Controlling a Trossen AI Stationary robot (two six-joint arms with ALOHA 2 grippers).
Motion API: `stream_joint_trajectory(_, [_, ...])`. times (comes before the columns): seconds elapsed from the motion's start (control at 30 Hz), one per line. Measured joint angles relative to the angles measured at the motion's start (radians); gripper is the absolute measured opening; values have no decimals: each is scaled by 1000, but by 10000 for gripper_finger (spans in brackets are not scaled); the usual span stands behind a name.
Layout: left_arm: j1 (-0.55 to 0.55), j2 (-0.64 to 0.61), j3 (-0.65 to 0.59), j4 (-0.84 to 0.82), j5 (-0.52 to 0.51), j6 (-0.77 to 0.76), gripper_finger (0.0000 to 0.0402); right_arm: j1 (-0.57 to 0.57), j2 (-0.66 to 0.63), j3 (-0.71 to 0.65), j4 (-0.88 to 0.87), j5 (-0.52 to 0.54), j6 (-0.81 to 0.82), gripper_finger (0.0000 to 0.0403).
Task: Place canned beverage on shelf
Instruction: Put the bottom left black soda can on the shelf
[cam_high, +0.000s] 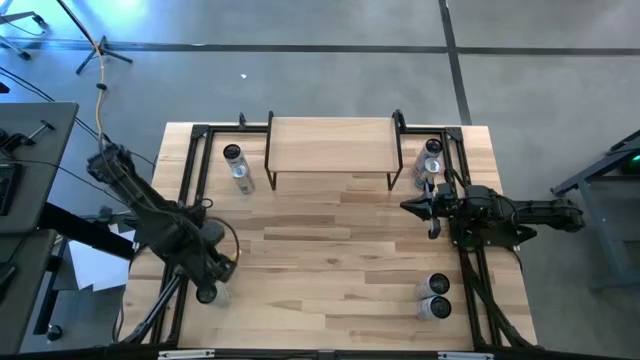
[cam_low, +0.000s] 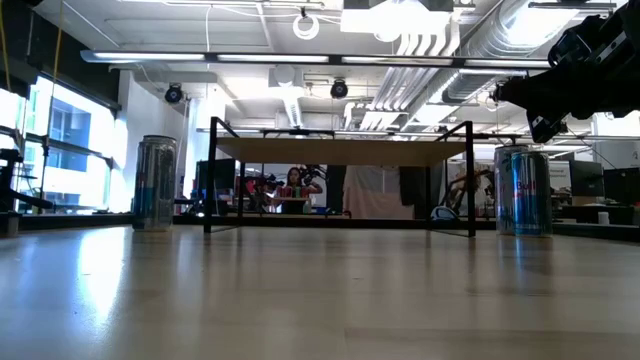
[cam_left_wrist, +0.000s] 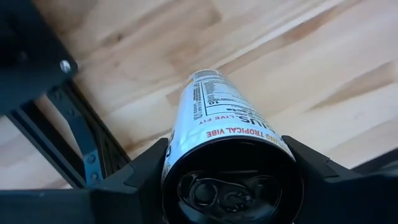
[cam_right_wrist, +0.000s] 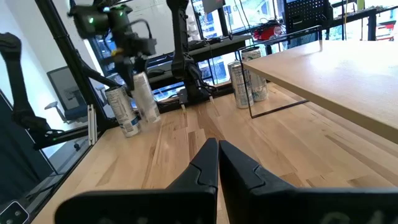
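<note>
My left gripper (cam_high: 212, 285) points down at the table's near left corner, shut on a white canned beverage (cam_left_wrist: 217, 124) with red lettering. The right wrist view shows that can (cam_right_wrist: 144, 96) tilted under the gripper. A second can (cam_right_wrist: 121, 112) stands upright on its base right beside it. The shelf (cam_high: 330, 145), a light-wood board on thin black legs, stands at the table's far middle (cam_low: 340, 150). My right gripper (cam_high: 410, 207) hovers shut and level at the right side, touching nothing (cam_right_wrist: 217, 152). My left gripper pinches the can's upper wall, just below the top rim (cam_left_wrist: 171, 155), between its two fingers, one on each side. The fingers (cam_left_wrist: 311, 168) come from above, pointing down. The can hangs below them, tilted; whether its bottom end (cam_right_wrist: 150, 117) is clear of the table I cannot tell.
Two cans (cam_high: 237, 168) stand left of the shelf and more cans (cam_high: 430, 160) right of it. Two more (cam_high: 435, 297) stand at the near right. Black frame rails (cam_high: 185, 180) run along the table's left and right sides. Bare wood lies in the middle (cam_high: 330, 250).
</note>
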Motion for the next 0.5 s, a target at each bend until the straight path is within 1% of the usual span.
stream_joint_trajectory(0.2, [68, -132, 42, -44, -96, 85, 209, 0, 0, 0, 0, 0, 0, 0])
stream_joint_trajectory(0.37, [142, -203, 112, -28, -138, 238, 211, 0, 0, 0, 0, 0, 0, 0])
stream_joint_trajectory(0.5, [200, -232, 181, 57, -200, 398, 212, 0, 0, 0, 0, 0, 0, 0])
